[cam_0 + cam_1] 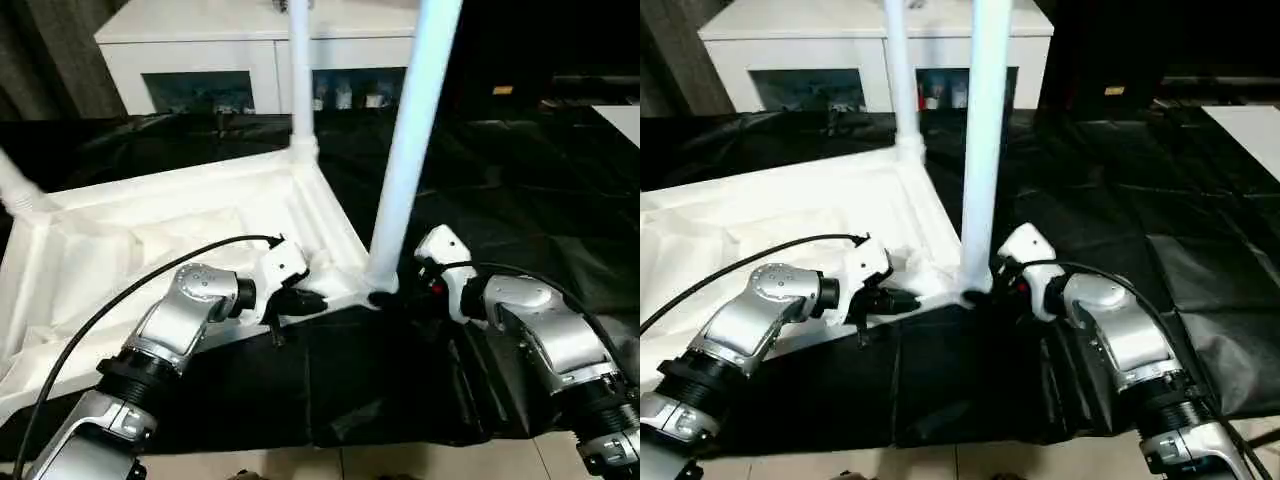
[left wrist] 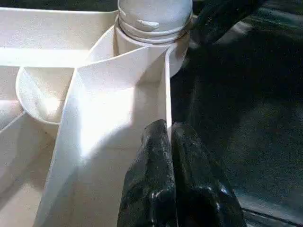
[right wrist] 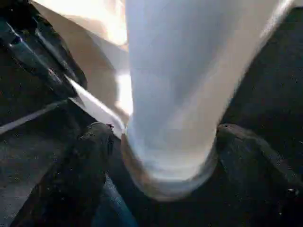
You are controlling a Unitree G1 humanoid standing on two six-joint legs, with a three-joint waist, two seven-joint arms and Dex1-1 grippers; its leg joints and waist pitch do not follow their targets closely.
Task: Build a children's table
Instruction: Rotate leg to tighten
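the left hand point(image 2: 171, 142) pinches the upturned tabletop's point(image 1: 150, 230) edge rib, closed tight, while the right hand point(image 3: 161, 156) stands open around the near leg's point(image 1: 410, 150) base.

One tabletop point(image 1: 150, 240) was counted, lying underside up. Three legs were seen standing in its corner sockets: near point(image 1: 410, 140), far point(image 1: 300, 75) and left edge point(image 1: 15, 185). One cabinet point(image 1: 200, 50) and two silver forearms were counted.

Both silver forearms reach forward and turn inward toward each other; the left gripper point(image 1: 305, 298) has its black fingers point(image 2: 156, 189) pressed together; the right gripper point(image 3: 165, 161) holds its fingers point(image 3: 83, 175) wide apart.
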